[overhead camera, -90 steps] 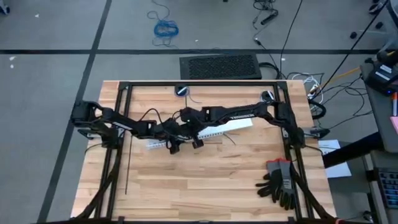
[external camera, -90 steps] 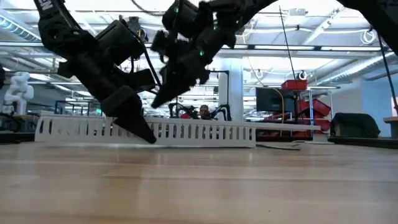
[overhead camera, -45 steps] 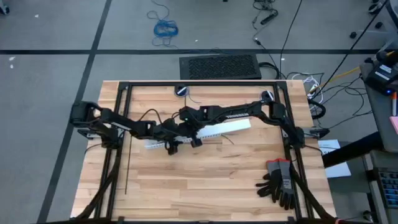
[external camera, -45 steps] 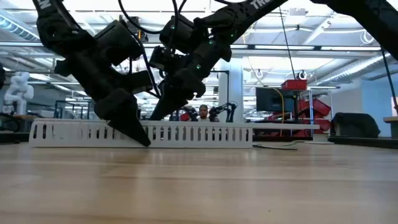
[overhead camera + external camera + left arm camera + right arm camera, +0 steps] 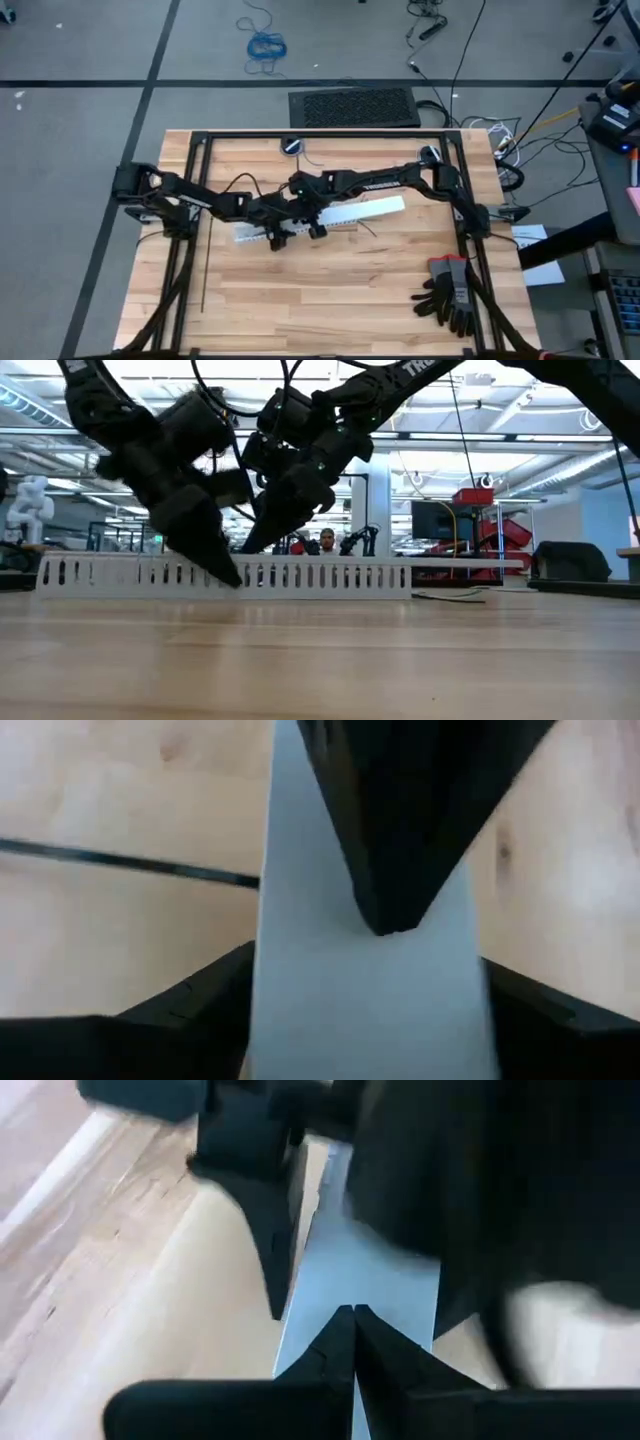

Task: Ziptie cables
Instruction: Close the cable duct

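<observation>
**Currently: both grippers at the white slotted duct**

Currently both arms converge at the middle of the table [image 5: 330, 290], over the white slotted duct [image 5: 365, 208], which lies flat on the wood, running diagonally in the high view.

Left gripper [image 5: 274, 236]: positioned at the duct's left portion. In the low view its dark fingers [image 5: 218, 565] point down against the duct's slotted wall [image 5: 330, 575]. The left wrist view shows a finger on each side of the pale duct [image 5: 350, 990], so the jaws stand apart, straddling it.

Right gripper [image 5: 314, 227]: positioned just beside the left one, over the same duct. In the right wrist view its fingertips [image 5: 352, 1325] meet in a point above the duct surface; the jaws are together, with nothing visible between them.

Task items: one ziptie [image 5: 204, 270], a thin black strip, lies on the table's left side, well apart from both grippers. A thin dark cable lies on the wood by the duct's right part.

Other items: black gloves [image 5: 450, 292] lie at the table's right edge.
</observation>
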You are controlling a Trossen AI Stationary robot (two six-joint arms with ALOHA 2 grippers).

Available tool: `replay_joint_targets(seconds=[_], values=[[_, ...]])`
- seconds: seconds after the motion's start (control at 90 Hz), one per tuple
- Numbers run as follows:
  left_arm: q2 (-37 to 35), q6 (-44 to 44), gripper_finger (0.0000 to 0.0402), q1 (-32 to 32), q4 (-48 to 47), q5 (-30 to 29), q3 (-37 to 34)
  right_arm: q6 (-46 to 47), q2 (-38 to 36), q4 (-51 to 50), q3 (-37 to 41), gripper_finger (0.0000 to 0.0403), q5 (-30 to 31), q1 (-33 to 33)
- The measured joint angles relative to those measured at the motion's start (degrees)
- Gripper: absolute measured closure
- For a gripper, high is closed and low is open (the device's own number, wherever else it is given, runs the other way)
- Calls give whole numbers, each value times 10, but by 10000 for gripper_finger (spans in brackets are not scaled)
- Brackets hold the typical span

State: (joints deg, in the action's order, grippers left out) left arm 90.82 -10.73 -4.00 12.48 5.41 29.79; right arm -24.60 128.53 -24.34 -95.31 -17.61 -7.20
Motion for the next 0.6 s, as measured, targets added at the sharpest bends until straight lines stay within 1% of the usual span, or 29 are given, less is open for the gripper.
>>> replay_joint_targets(seconds=[0.078,0.156,0.256,0.322,0.433,0.511,0.6], values=[[8,-6,81,-7,-6,16,2,3,0,0,0,403,1,0],[-7,-11,79,-6,-19,12,3,4,0,1,0,403,2,1],[-52,-10,78,-4,-82,-14,3,3,0,3,0,403,10,2],[-94,-7,78,-5,-142,-36,0,4,0,8,-1,403,15,2],[-161,6,78,-3,-211,-79,-1,3,0,11,-1,403,18,1],[-188,13,78,2,-219,-88,-4,3,0,11,-1,403,18,1],[-201,36,78,7,-229,-100,-13,3,0,11,-1,403,16,1]])
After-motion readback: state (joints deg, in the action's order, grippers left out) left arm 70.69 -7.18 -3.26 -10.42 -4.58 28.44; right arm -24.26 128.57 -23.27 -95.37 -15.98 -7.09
